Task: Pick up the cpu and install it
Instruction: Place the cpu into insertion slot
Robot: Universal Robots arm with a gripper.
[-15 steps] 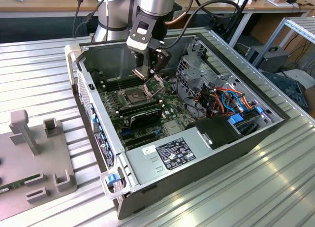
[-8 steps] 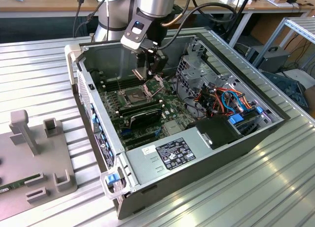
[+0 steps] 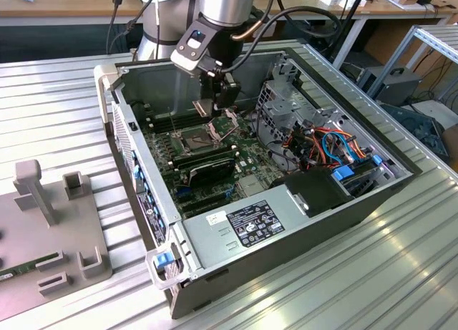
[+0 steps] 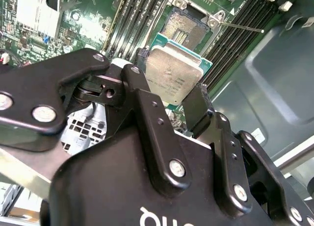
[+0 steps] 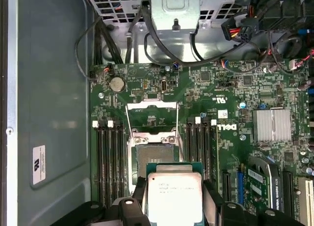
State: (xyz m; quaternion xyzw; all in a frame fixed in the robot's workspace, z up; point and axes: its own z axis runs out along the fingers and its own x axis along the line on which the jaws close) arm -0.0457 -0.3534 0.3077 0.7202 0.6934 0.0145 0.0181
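The cpu [image 5: 174, 187], a square chip with a dull silvery top and green edge, sits between the two black fingers [image 5: 212, 194] of my gripper [image 5: 175, 199], which is shut on its sides. It hangs just above the motherboard, close beside the open socket [image 5: 153, 155], whose hinged metal frame [image 5: 152, 113] stands raised. In the second wrist view the cpu [image 4: 171, 71] is tilted in my gripper [image 4: 169, 84], with the bare socket [image 4: 184, 30] beyond it. In the exterior view my gripper [image 3: 219, 104] reaches down into the open computer case [image 3: 143, 172] over the socket [image 3: 199, 138].
Memory slots [image 5: 110, 157] flank the socket on both sides. A heatsink [image 5: 271, 124] and expansion card [image 5: 262, 179] lie on the board. The drive cage and cables [image 3: 315, 140] and the power supply [image 3: 247, 226] crowd the case. A grey fixture [image 3: 50, 230] stands at the exterior view's left.
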